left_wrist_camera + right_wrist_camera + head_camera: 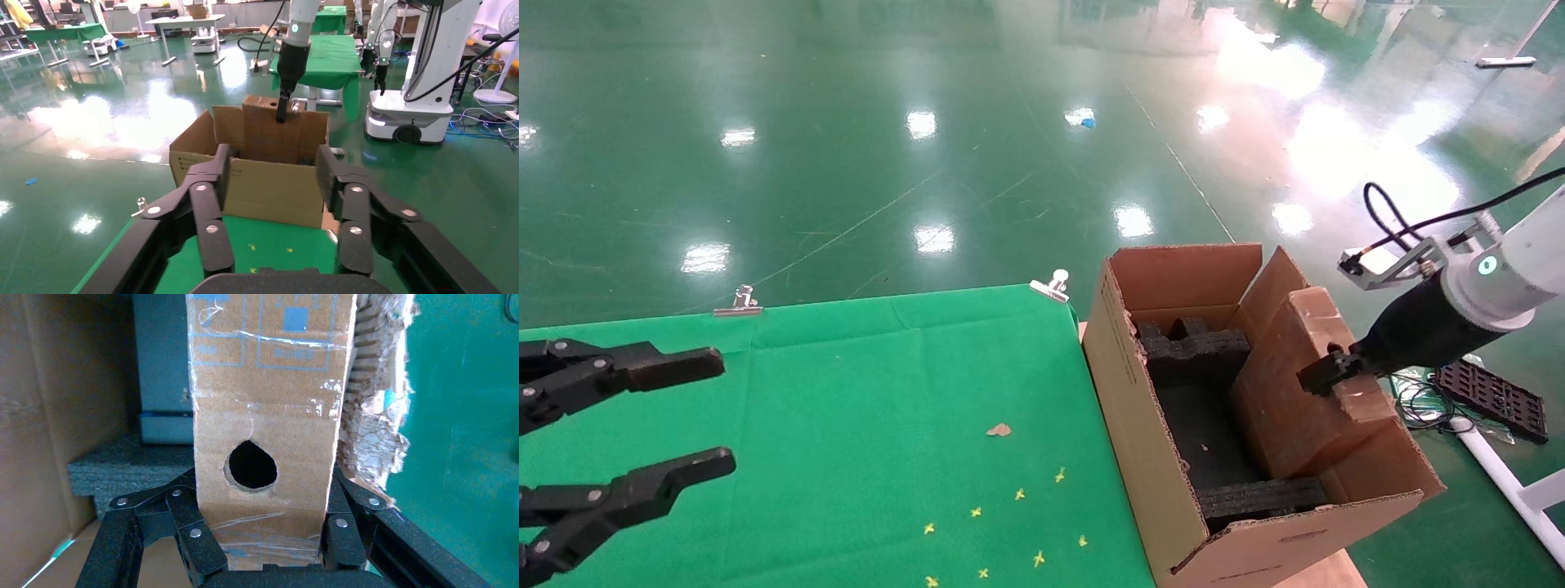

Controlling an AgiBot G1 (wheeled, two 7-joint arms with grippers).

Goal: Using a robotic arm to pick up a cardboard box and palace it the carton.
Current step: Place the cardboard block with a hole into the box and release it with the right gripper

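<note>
Right hand (1324, 374) gripping cardboard box (1295, 392), upright, leaning in carton (1140, 425)

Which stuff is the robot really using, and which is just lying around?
Using:
- right gripper, shut on the cardboard box
- carton with black foam blocks, box partly lowered in

Lying around:
- left gripper, open over the green cloth
- metal clips
- yellow marks
- black grid panel on the floor

1. The cardboard box (272, 404) carries blue printed squares and lines on its narrow edge; none can be read.
2. The carton (1128, 384) has small dark print on its outer side wall, too small to read.
</note>
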